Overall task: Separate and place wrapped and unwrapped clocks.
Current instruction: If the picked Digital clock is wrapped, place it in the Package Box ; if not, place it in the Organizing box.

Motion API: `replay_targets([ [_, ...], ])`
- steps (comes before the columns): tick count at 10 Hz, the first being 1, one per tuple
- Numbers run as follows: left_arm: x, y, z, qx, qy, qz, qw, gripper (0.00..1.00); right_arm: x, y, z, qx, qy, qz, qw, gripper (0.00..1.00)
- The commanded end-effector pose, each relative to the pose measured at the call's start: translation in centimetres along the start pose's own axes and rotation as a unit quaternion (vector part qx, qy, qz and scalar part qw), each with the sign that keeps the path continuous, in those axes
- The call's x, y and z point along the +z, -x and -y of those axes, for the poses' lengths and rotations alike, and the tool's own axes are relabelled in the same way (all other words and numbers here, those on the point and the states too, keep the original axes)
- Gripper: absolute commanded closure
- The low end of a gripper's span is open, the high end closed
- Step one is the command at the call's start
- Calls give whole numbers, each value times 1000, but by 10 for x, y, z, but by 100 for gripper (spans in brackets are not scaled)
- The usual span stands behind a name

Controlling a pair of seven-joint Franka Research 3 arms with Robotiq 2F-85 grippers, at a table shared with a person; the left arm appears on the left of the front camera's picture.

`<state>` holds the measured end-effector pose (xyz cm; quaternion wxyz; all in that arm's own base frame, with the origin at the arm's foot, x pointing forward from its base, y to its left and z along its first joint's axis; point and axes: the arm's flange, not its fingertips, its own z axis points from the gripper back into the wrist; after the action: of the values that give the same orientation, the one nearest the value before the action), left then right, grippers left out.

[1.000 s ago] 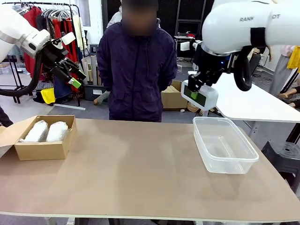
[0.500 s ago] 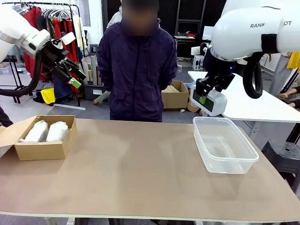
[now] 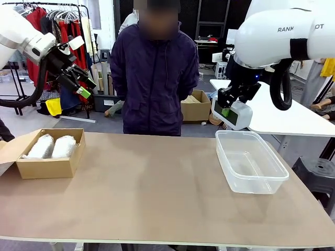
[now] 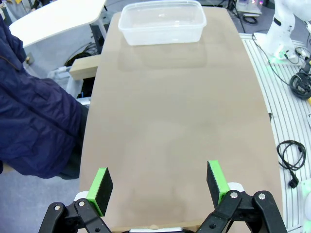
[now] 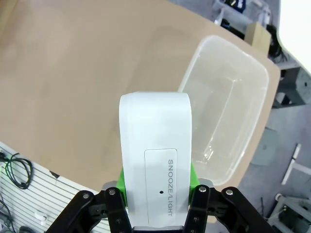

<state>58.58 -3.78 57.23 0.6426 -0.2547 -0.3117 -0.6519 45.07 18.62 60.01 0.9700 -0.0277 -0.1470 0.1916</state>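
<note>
My right gripper (image 3: 228, 108) is shut on the unwrapped white clock (image 3: 233, 113) and holds it in the air above the far end of the clear plastic tub (image 3: 250, 161). In the right wrist view the clock (image 5: 155, 170) sits between the green pads, its "SNOOZE/LIGHT" top facing the camera, with the tub (image 5: 228, 107) below and to the right. Two wrapped bundles (image 3: 52, 146) of bubble wrap lie side by side in the cardboard box (image 3: 47, 166) at the table's left. High over that box my left gripper (image 3: 78, 78) stands open with nothing between its fingers (image 4: 103, 187).
A person in a dark jacket (image 3: 153, 78) stands at the table's far edge, hands behind the back. The tub (image 4: 162, 22) is empty. A white side table (image 3: 277, 112) stands behind the right arm. The brown tabletop (image 3: 152, 193) is bare between box and tub.
My right arm carried the clock rightward and a little down to above the tub's far end, then nearly stopped. The left arm and the bundles stayed still.
</note>
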Motion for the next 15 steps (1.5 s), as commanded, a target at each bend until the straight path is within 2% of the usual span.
replay_targets([
  [1,2,0,1,-9,3,-2,1000,0,0,0,0,0,0,0,1000,100],
  [2,2,0,1,-9,3,-2,1000,0,-10,-10,15,-21,-11,-35,999,100],
  [3,2,0,1,-9,3,-2,1000,0,-25,-18,31,-55,6,-27,998,100],
  [4,2,0,1,-9,3,-2,1000,0,-35,-20,50,-66,-7,-63,996,100],
  [6,2,0,1,-9,3,-2,1000,0,-60,-19,77,-113,7,-59,992,100],
  [9,2,0,1,-9,3,-2,1000,0,-107,-12,129,-189,-12,-67,980,100],
  [11,2,0,1,-9,3,-2,1000,0,-135,-13,136,-210,-31,-50,976,100],
  [15,2,0,1,-9,3,-2,1000,0,-191,2,147,-234,-18,-50,971,100],
])
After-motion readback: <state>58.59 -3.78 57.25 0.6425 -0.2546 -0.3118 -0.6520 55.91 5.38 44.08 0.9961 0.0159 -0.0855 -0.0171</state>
